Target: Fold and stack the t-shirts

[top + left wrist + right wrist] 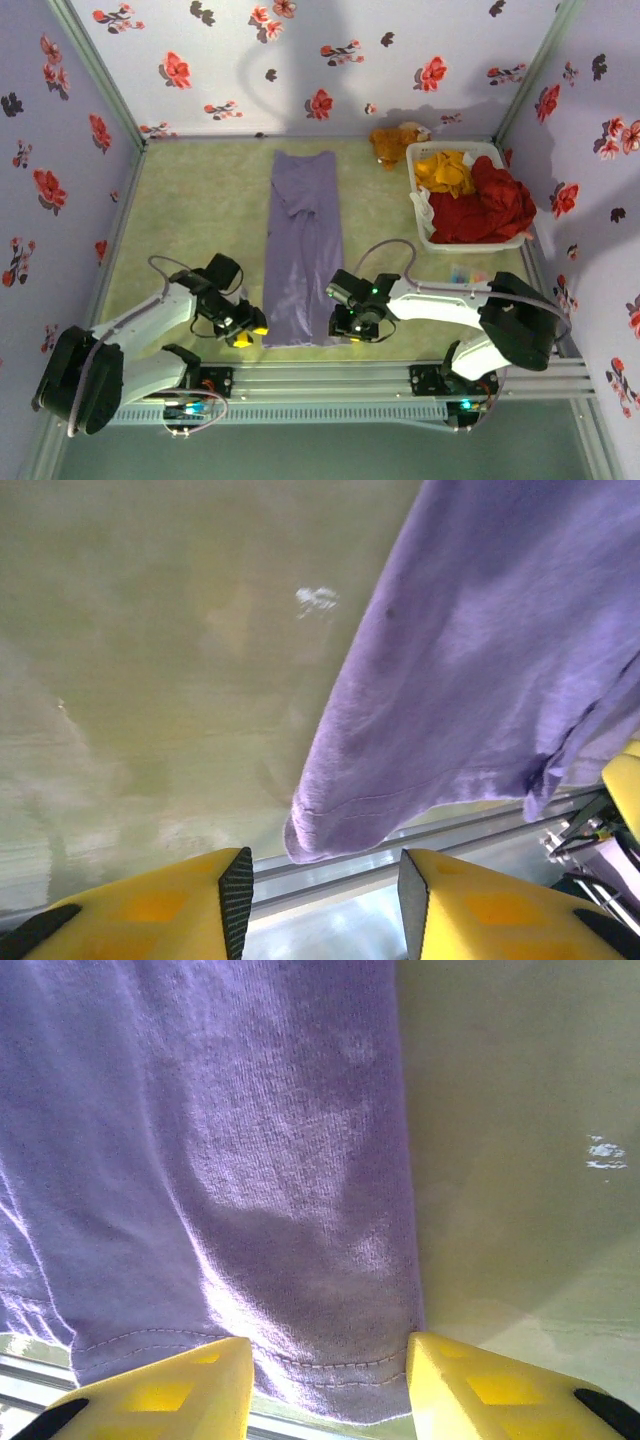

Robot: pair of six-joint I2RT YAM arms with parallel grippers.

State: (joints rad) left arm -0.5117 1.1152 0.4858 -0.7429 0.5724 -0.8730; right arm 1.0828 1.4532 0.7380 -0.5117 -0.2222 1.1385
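Left hand [323,892], right hand [328,1362]: 2 parted, flanking 1 purple t-shirt [303,250]; 1 basket [472,243] holds 2 t-shirts [490,210]

The shirt [303,250] lies stretched along the table [190,200], its near end between the left gripper [247,333] and the right gripper [350,328]. Its near corner sits just ahead and right of the left gripper. Its hem lies just ahead of the right gripper, running off to that gripper's left. Well ahead and right of the right gripper stands the basket [470,244], with more shirts [480,200] in it. The toy [393,142] lies just beyond the basket's left corner.
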